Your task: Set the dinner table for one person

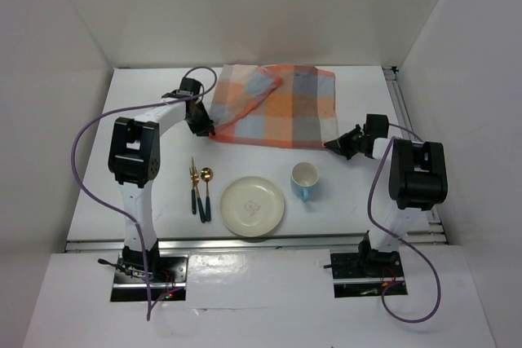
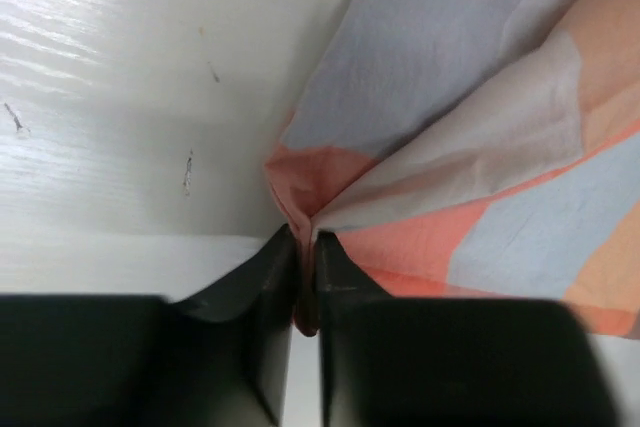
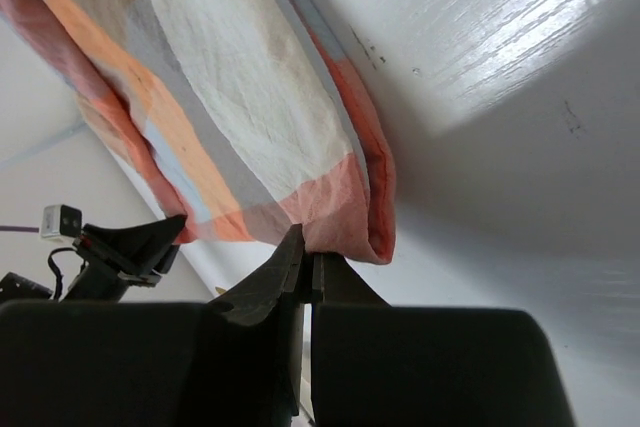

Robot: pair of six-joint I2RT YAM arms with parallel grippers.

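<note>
An orange-and-blue-grey checked cloth [image 1: 281, 107] lies at the back middle of the white dinner table [image 1: 351, 95], its left part folded over on itself. My left gripper [image 1: 211, 130] is shut on the cloth's near left corner; in the left wrist view the pink corner [image 2: 300, 187] is pinched between the jaws of that gripper [image 2: 305, 282]. My right gripper [image 1: 329, 145] is at the near right corner. In the right wrist view its jaws [image 3: 308, 269] are shut at the curled pink edge of the cloth [image 3: 250, 117], which is a little off the table.
Near the front edge stand a cream plate [image 1: 254, 206], a blue cup with a white inside [image 1: 305, 180] to its right, and a gold fork [image 1: 193, 189] and spoon [image 1: 205, 193] with dark handles to its left. White walls close in the sides and back.
</note>
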